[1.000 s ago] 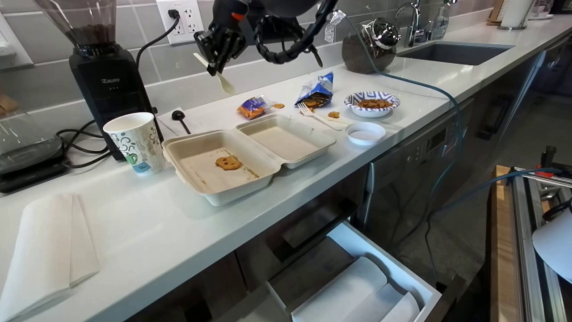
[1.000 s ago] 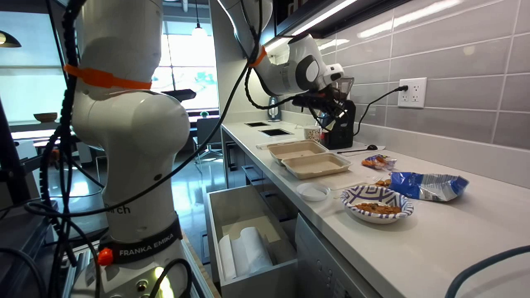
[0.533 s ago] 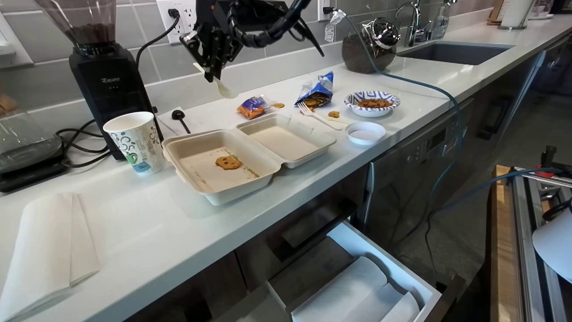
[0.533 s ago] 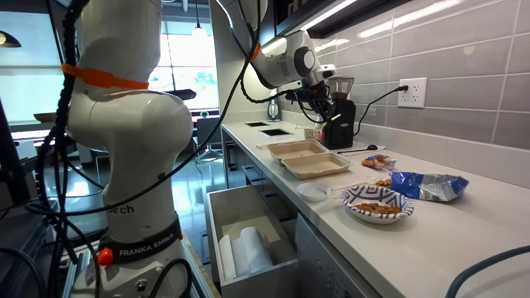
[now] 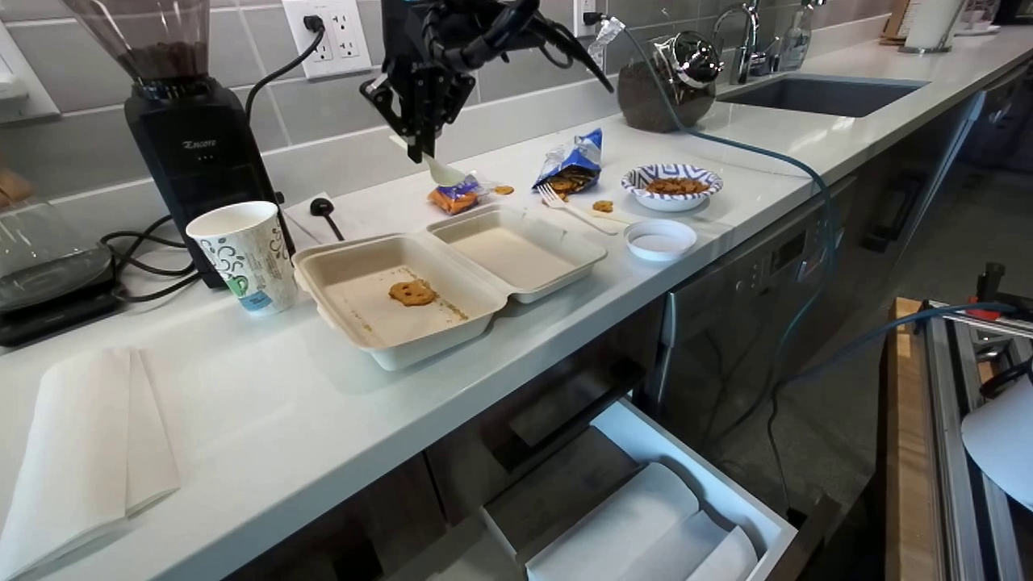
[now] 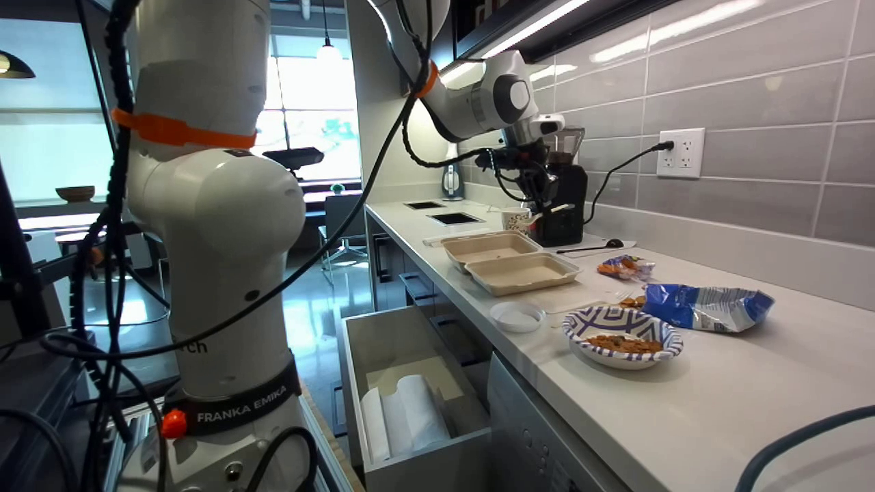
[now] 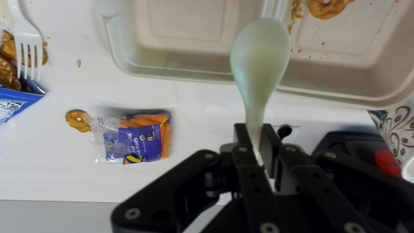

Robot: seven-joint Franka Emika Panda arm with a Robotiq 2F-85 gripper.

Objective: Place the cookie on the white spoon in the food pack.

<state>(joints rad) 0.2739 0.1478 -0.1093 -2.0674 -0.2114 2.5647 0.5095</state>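
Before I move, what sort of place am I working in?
Most likely a kitchen, home or office I can't tell: a sink is set into the long counter, and a coffee grinder stands on it.

Rounded wh. arm [image 6: 219,205]; orange straps [image 6: 181,132] near & far; ribbed blk cables [image 6: 122,82]; blk base band [image 6: 236,411] marked "FRANKA EMIKA"; blk gripper [image 7: 255,134] w/ gray screws [image 7: 132,213].
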